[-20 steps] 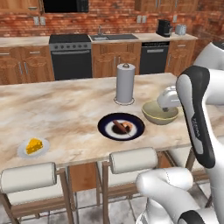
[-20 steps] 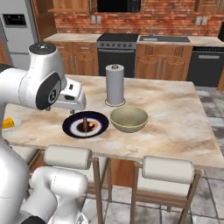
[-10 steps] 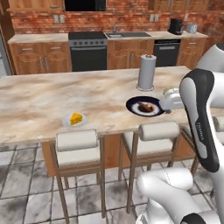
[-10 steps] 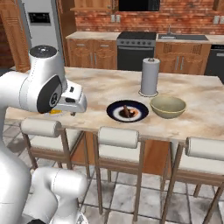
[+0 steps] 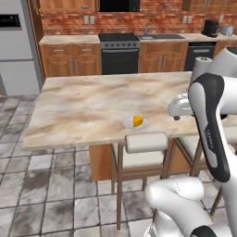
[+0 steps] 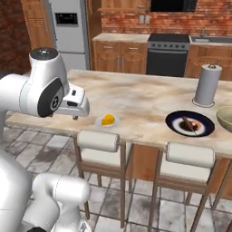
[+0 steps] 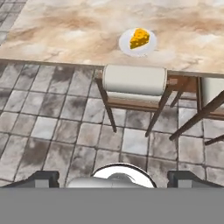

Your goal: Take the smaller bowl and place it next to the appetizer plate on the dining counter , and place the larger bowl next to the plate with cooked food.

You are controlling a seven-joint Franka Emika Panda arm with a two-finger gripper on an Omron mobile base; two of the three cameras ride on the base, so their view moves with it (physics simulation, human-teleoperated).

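Observation:
The appetizer plate (image 5: 136, 123) (image 6: 108, 120) (image 7: 138, 42), small and pale with a yellow cheese wedge, sits near the front edge of the marbled dining counter (image 5: 88, 109) (image 6: 145, 97) (image 7: 65, 26). To its right lies the dark plate with cooked food (image 6: 190, 123). The larger bowl (image 6: 226, 118) shows at the right edge of the right base view, beside that plate. My gripper (image 5: 177, 116) (image 6: 75, 117) (image 7: 114, 179) hangs open and empty on the near side of the counter, over the stools. The smaller bowl is out of view.
A paper towel roll (image 6: 207, 85) (image 5: 200, 67) stands behind the dark plate. Cushioned stools (image 5: 146, 142) (image 6: 99, 141) (image 7: 134, 83) line the counter's near edge over a grey tiled floor (image 7: 52, 127). Oven (image 5: 119, 54), cabinets and fridge (image 6: 70, 31) run along the back wall.
The base has driven left, so the whole scene has slid right: the cheese plate is now central and the bowl has gone to the right edge. The gripper stays open.

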